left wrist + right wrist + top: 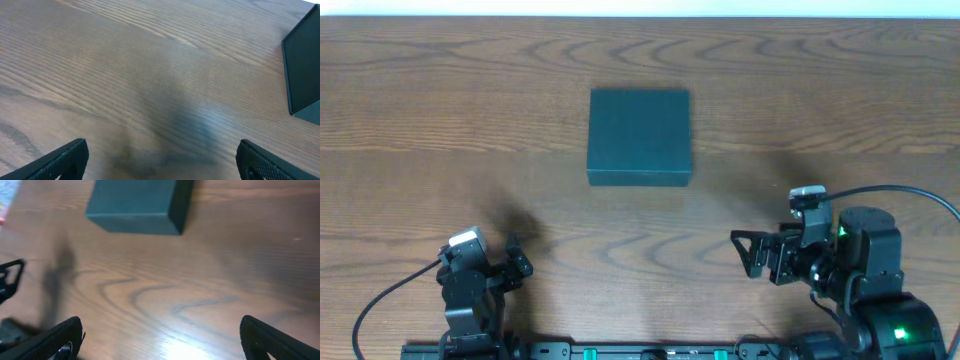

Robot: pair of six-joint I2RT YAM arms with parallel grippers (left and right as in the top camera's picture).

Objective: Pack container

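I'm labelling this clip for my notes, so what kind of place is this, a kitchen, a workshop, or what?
Likely a robot test bench: a wood-grain table, the left end effector and right end effector open at its near edge, and one closed dark teal container staged alone.

Brown wood-grain table [420,120], glossy sheen

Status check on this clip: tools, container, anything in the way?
Left tool open, empty. Right tool open, empty. Container shut, untouched, mid-table. Nothing between tools and it.
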